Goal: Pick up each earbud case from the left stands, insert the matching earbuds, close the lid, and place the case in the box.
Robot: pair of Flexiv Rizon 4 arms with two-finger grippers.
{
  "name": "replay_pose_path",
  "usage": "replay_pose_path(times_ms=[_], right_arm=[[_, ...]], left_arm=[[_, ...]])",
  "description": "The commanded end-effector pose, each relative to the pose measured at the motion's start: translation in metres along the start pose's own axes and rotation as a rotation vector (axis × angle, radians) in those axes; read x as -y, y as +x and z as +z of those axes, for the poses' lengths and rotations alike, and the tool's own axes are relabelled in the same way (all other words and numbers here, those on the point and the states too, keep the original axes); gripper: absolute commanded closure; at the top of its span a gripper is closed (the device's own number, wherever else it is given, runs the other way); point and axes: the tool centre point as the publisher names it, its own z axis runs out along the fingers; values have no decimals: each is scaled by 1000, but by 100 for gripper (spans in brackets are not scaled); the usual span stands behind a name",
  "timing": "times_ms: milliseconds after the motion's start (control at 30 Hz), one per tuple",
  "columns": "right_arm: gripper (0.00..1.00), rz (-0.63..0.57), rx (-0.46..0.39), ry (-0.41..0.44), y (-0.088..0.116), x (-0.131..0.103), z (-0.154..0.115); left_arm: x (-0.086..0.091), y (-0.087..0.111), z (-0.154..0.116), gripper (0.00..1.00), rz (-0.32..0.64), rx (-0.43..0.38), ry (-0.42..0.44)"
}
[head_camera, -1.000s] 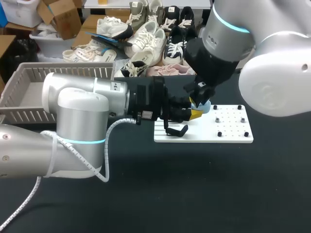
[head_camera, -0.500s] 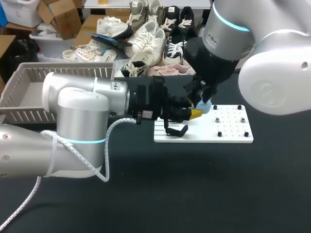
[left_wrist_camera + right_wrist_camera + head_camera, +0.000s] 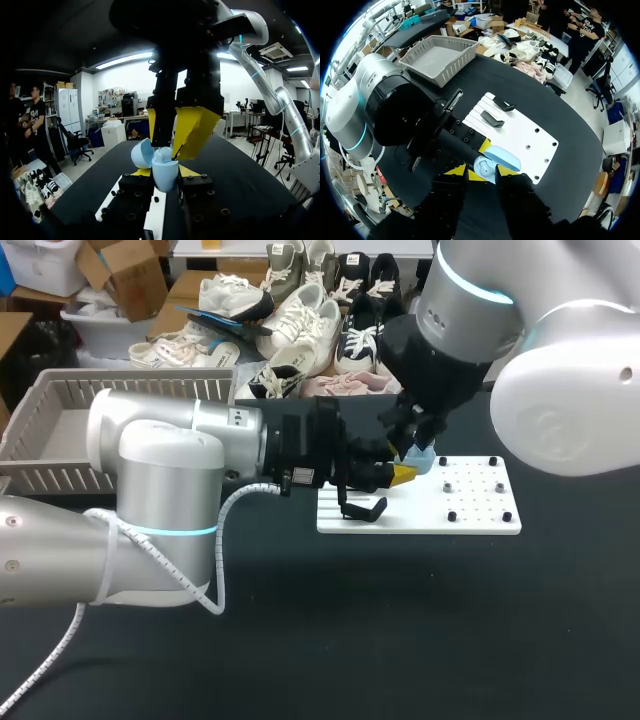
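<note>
- Left gripper [image 3: 165, 172]: its two yellow tips pinch a pale blue earbud case [image 3: 165, 177] from opposite sides. The case is held upright over the far edge of the white stand board [image 3: 470, 515].
- Case lid [image 3: 141, 153]: hinged open and tilted away to one side of the case body.
- Right gripper [image 3: 169, 146]: hangs directly above the open case, just over its mouth. It grips nothing.
- Black stands [image 3: 492, 120]: two sit side by side on the slotted end of the board, near the left arm's wrist and apart from the case.
- Grey basket [image 3: 60, 430]: stands at the far left of the black table [image 3: 400, 620], well apart from both grippers.
</note>
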Motion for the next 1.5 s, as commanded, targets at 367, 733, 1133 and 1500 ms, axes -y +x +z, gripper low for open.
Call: replay_pose_path(times_ms=[367, 733, 1133, 1500], right_arm=[[67, 13, 50, 29, -6, 3, -19], [66, 150, 141, 76, -46, 38, -15], [67, 211, 61, 74, -48, 48, 26], [68, 244, 54, 68, -26, 46, 20]], left_arm=[[1, 0, 1, 100, 1, 1, -7], [1, 0, 1, 100, 1, 1, -7], [1, 0, 1, 100, 1, 1, -7], [1, 0, 1, 100, 1, 1, -7]])
